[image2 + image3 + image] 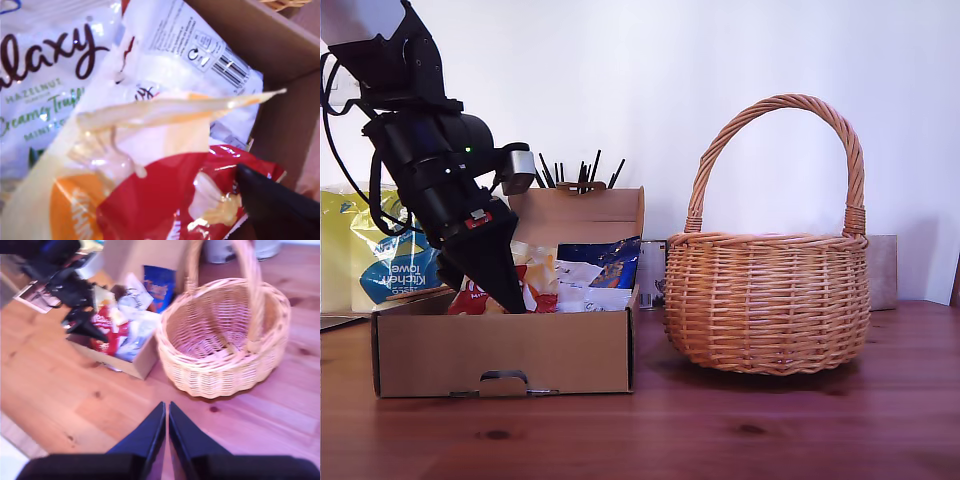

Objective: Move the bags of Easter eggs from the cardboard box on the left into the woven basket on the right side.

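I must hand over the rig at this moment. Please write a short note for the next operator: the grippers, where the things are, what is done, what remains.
My first gripper is down inside the cardboard box, at the red-orange bag; I cannot tell whether it grips.
My second gripper is shut and empty, above the table.
The two white bags and blue bag also lie in the box.
The basket stands to the exterior view's right of the box, nothing visible inside.
Done: no bag moved. Left: all four bags.

- My first gripper (pixel 510 295) points steeply downward on its black arm at the exterior view's left; its jaws' stance is unclear.
- My second gripper (pixel 166 407) hovers high, jaws almost touching.
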Controlling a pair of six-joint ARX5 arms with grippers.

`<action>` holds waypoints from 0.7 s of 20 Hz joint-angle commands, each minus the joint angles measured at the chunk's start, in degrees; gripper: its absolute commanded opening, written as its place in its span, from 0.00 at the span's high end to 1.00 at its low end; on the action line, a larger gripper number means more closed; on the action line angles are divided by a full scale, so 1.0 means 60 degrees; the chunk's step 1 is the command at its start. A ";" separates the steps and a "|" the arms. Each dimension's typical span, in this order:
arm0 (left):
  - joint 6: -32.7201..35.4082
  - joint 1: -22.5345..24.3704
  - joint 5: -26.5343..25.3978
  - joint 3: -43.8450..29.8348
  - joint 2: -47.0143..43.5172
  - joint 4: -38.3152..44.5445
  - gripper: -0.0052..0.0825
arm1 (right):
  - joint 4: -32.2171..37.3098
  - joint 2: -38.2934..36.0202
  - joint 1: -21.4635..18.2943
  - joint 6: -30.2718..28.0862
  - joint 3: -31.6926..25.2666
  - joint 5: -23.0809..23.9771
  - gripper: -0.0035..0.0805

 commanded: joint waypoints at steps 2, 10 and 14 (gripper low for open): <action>-0.0018 -0.0113 0.0007 -0.0047 0.0164 0.0004 0.71 | 0.0033 -0.0004 0.0117 -0.0036 0.0076 -0.0069 0.97; -0.0025 -0.0113 0.0084 0.0583 -0.0284 -0.0794 0.88 | 0.0179 -0.0004 0.0117 -0.0047 0.0076 -0.0066 0.97; -0.0055 -0.0113 0.0350 0.1035 -0.1195 -0.1027 0.89 | 0.0674 -0.0015 0.0117 -0.0036 0.0076 -0.0055 0.97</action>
